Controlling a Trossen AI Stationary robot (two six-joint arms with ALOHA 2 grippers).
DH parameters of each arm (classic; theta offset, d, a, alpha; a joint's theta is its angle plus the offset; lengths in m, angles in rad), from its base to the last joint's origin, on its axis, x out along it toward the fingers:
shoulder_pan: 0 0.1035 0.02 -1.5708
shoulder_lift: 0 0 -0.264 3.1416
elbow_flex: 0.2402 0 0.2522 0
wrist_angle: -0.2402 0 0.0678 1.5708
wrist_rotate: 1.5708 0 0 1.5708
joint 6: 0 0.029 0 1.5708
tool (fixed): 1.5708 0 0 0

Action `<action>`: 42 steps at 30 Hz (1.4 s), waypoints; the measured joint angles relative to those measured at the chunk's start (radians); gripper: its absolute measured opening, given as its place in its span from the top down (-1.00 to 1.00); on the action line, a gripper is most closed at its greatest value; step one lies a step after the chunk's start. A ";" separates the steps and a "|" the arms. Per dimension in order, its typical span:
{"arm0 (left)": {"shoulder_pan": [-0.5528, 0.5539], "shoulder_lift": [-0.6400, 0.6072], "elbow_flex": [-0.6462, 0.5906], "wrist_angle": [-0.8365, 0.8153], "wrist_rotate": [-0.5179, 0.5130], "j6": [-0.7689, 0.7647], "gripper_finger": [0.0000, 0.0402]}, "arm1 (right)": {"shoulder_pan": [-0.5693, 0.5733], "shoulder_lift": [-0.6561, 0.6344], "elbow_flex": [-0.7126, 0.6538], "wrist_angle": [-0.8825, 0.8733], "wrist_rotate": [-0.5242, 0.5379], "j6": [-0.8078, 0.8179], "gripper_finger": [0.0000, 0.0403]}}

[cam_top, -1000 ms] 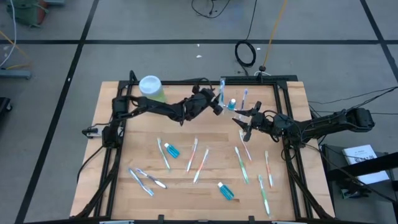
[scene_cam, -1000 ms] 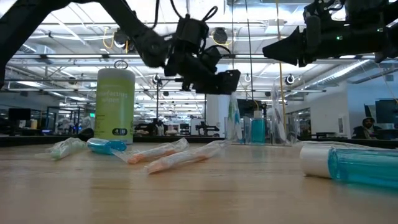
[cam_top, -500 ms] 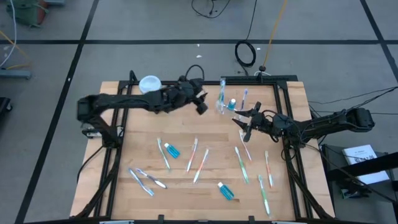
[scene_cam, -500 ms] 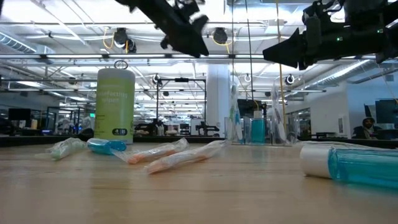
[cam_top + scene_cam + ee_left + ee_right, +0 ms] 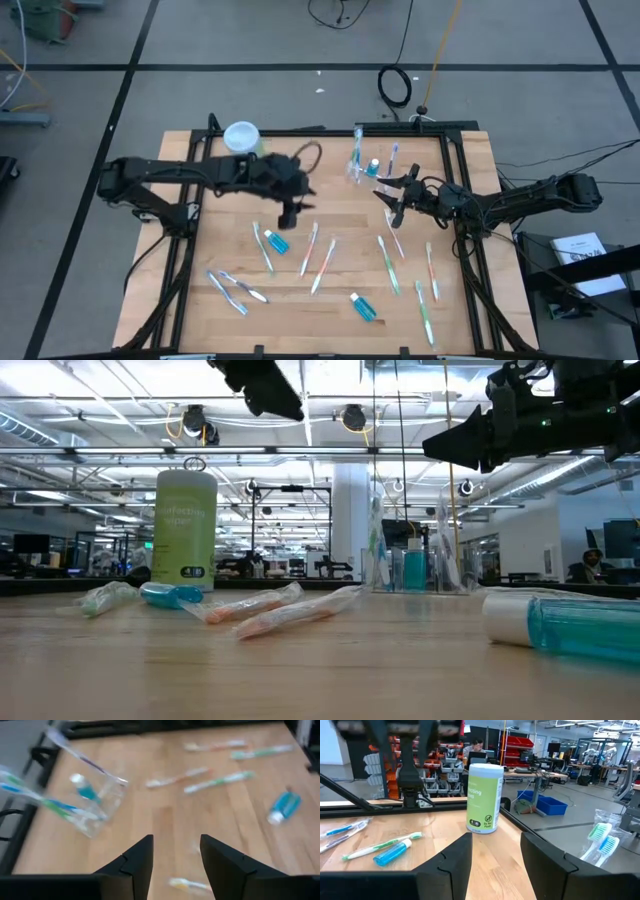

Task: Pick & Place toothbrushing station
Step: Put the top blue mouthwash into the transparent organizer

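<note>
While toothbrushes (image 5: pixel 323 262) lie scattered, the clear cup (image 5: pixel 366 168) holds several.

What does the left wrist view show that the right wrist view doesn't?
Only the left wrist view shows the clear cup holding toothbrushes and a toothpaste tube, seen past the open left gripper. Only the right wrist view shows the green canister and the room behind, past the open right gripper. Both show loose toothbrushes and a blue toothpaste tube on the wooden table.

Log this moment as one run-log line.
left hand: open, empty, above loose toothbrushes | right hand: open, empty, beside small clear plastic cup | cup: upright, holds toothbrushes, blue toothpaste tube
</note>
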 joint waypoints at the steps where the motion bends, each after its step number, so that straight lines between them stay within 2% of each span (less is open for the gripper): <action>1: -0.014 0.001 -0.004 -0.034 -0.022 0.012 0.18 | 0.000 0.000 0.000 0.000 0.000 0.000 0.21; 5: -0.053 -0.002 -0.006 -0.263 -0.120 0.050 0.16 | 0.000 0.000 0.000 0.000 0.000 0.012 0.21; 7: -0.062 0.005 -0.010 -0.349 -0.124 -0.002 0.13 | 0.000 0.000 0.000 0.000 0.000 0.018 0.21; 11: -0.090 0.041 -0.069 -0.393 -0.097 -0.098 0.05 | 0.000 0.000 0.000 0.000 0.000 0.010 0.21; 15: -0.125 0.071 -0.157 -0.389 -0.059 -0.078 -0.04 | 0.000 0.000 0.000 0.004 -0.001 0.007 0.21; 23: -0.138 0.143 -0.310 -0.318 -0.120 -0.050 -0.12 | 0.000 0.000 0.000 0.008 -0.002 0.010 0.21; 27: -0.130 0.181 -0.339 -0.297 -0.132 -0.009 -0.12 | 0.000 0.000 0.000 0.008 -0.002 -0.001 0.21; 32: -0.121 0.241 -0.343 -0.294 -0.088 0.009 -0.12 | 0.000 0.000 0.000 0.008 -0.002 -0.003 0.21; 36: -0.119 0.263 -0.339 -0.261 -0.080 0.045 -0.04 | 0.000 0.000 0.000 0.008 -0.002 -0.004 0.21; 42: -0.118 0.267 -0.339 -0.242 -0.056 0.052 0.25 | 0.000 0.000 0.000 0.008 -0.001 -0.004 0.21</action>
